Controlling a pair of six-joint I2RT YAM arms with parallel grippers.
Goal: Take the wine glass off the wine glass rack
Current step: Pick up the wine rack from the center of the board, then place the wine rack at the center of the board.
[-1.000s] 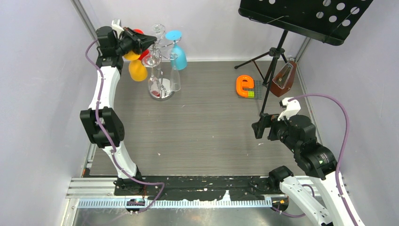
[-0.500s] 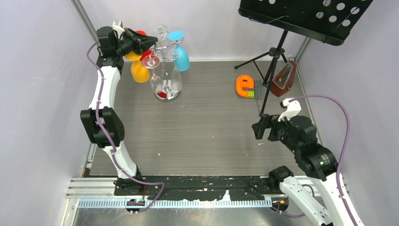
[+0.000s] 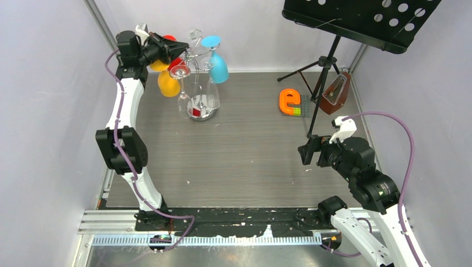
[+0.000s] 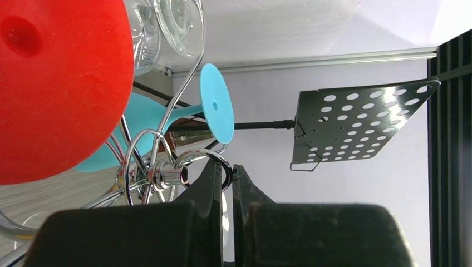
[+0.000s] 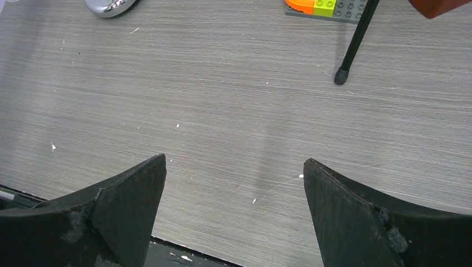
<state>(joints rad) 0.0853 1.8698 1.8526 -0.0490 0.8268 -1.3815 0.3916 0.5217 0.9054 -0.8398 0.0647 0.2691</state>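
Observation:
The chrome wine glass rack [image 3: 201, 111] stands at the back left, leaning, with several glasses hung on it upside down: red [image 3: 176, 61], yellow [image 3: 163, 83], blue [image 3: 217, 65] and clear [image 3: 179, 71]. My left gripper [image 3: 185, 45] is at the rack's top, beside the red glass [image 4: 55, 83]. It [image 4: 228, 167] is shut, and a chrome scroll end of the rack [image 4: 167, 175] sits pinched between its tips, with a pale sliver in the narrow gap. The blue glass's foot [image 4: 217, 108] is just beyond. My right gripper [image 3: 303, 153] [image 5: 234, 167] hangs open over bare table at the right.
A black tripod music stand [image 3: 362, 19] rises at the back right, one leg [image 5: 353, 44] ahead of my right gripper. An orange letter e [image 3: 289, 101] on a Lego plate [image 5: 328, 8] and a brown metronome [image 3: 335, 97] lie by it. Walls close in on three sides.
The rack's base and its hanging glasses have shifted to the right, and my left gripper has edged right with them. The right arm has stayed still.

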